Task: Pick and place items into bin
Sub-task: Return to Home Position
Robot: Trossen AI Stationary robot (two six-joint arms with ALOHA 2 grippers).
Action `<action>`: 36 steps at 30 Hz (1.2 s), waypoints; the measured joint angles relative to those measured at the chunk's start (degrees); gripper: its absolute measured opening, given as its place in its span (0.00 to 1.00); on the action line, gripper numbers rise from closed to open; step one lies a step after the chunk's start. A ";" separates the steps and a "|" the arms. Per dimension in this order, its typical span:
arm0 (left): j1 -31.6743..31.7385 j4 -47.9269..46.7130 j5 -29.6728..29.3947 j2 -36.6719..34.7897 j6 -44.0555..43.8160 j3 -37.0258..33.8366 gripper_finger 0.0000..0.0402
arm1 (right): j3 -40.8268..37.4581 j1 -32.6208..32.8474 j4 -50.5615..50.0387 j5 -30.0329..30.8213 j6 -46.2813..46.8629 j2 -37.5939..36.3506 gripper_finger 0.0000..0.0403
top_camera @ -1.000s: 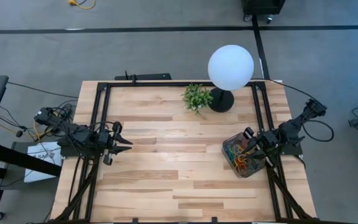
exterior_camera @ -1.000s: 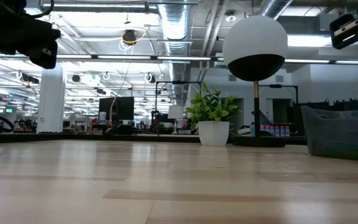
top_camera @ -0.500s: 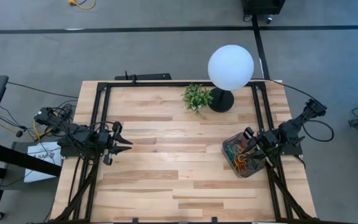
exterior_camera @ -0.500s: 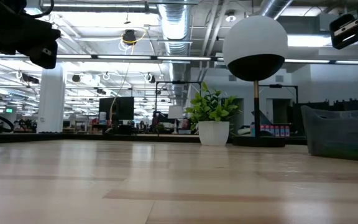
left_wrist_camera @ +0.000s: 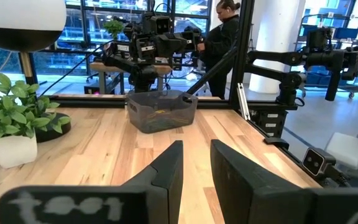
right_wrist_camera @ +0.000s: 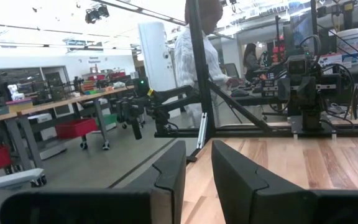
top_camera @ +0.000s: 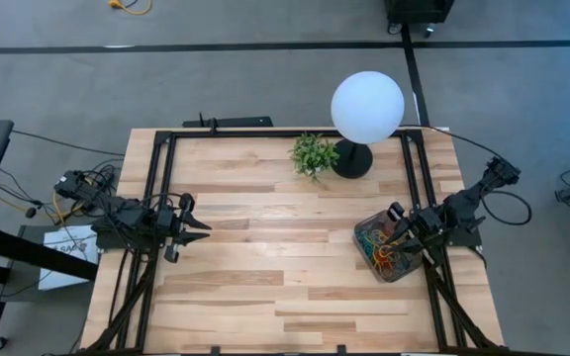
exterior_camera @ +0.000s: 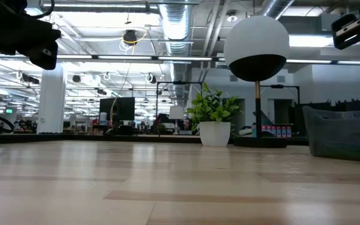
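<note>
The dark grey translucent bin (top_camera: 385, 249) stands on its base near the table's right edge and holds a tangle of coloured rubber bands (top_camera: 380, 247). It also shows in the low view as the bin (exterior_camera: 342, 134) and in the left wrist view as the bin (left_wrist_camera: 162, 111). My right gripper (top_camera: 392, 224) hovers level over the bin's right part, pointing toward the table's left, with its fingers a narrow gap apart (right_wrist_camera: 197, 168). My left gripper (top_camera: 204, 226) waits above the table's left side, pointing right, also with a narrow gap (left_wrist_camera: 196, 168). Neither touches anything.
A small green plant in a white pot (top_camera: 313, 154) and a black round lamp base (top_camera: 352, 159) under a white globe (top_camera: 367, 107) stand at the far edge. Bare wooden tabletop (top_camera: 275, 257) lies between the arms. People (left_wrist_camera: 224, 37) stand in the room beyond.
</note>
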 joint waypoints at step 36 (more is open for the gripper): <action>-0.02 0.00 0.00 -0.01 0.89 0.00 0.17 | 0.00 0.00 -0.01 0.00 0.00 0.00 0.18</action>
